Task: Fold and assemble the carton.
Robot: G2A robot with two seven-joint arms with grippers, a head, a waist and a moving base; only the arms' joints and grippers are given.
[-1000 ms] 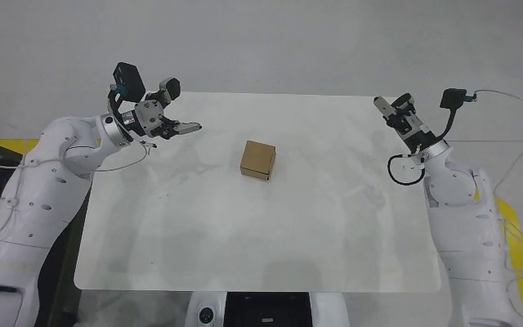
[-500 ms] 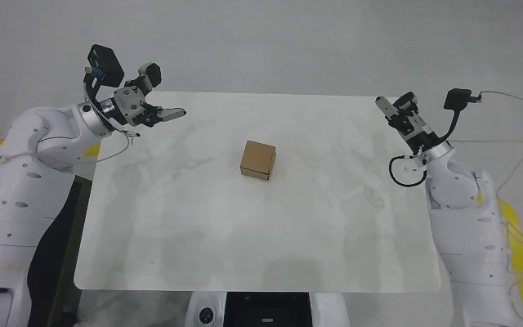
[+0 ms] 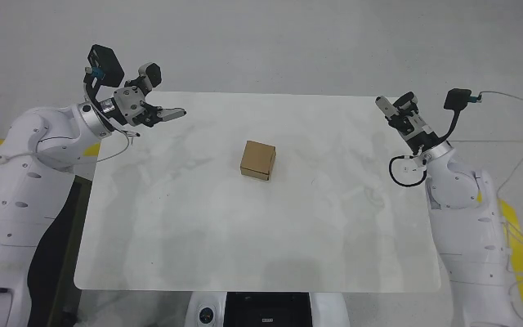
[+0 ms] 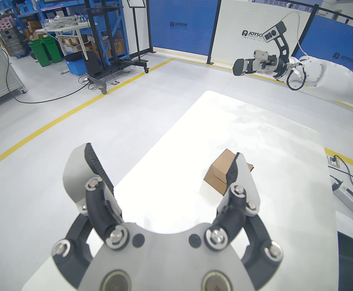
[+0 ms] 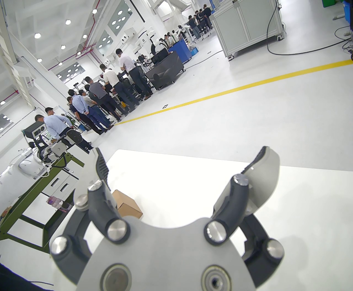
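The carton [image 3: 258, 159] sits by itself near the middle of the white table [image 3: 245, 270], a little toward the far edge. It is a small brown cardboard box resting flat on its base, with its top closed and its sides squared up. The left wrist view shows a horizontal seam across its near side [image 4: 218, 170]. Nothing touches it, and it looks already folded into shape, so the assembly is probably finished or nearly so. The left gripper [image 4: 162, 151] hangs over the far left corner of the table, well apart from the box, with its jaws spread wide and nothing between the ribbed pads [image 4: 95, 165]. The right gripper [image 5: 180, 151] is held above the far right corner, just as far from the carton [image 5: 126, 204], also gaping wide and empty. The left tool is angled in across the table, while the right one points out over the far edge. That looks like a parked stance: the middle of the table is left unobstructed, and either arm could come in from its own side. No label, tape or printing can be made out on the cardboard in any view. The only lettering is on the blue wall panel [image 4: 179, 24] and the white wall panel [image 4: 253, 33] behind the work area, and it has nothing to do with the carton
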